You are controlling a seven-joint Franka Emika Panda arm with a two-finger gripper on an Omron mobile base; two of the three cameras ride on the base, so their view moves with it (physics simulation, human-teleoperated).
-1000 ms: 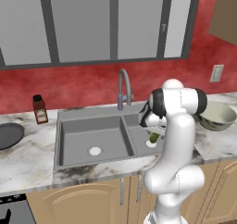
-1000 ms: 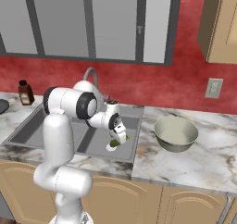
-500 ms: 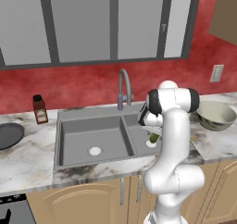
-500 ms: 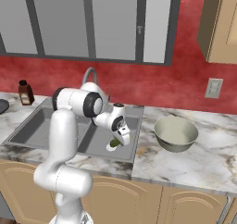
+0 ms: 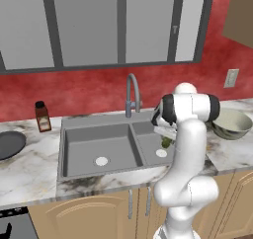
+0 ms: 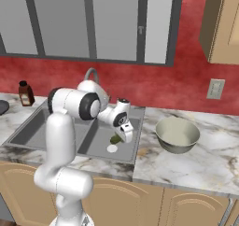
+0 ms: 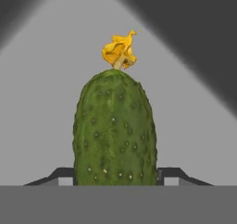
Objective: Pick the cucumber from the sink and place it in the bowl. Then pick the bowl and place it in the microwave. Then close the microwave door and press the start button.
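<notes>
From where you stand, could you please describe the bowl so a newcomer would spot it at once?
Find the grey double sink set in the marbled counter, then look to the counter beside its smaller basin. The bowl stands there: wide, round, cream inside, greyish outside, much deeper than the flat dark pan beyond the sink's other end.

cucumber in R basin of sink, bowl on counter R of sink, bottle behind-L

A brown bottle and a dark pan sit on the marble counter.
</notes>
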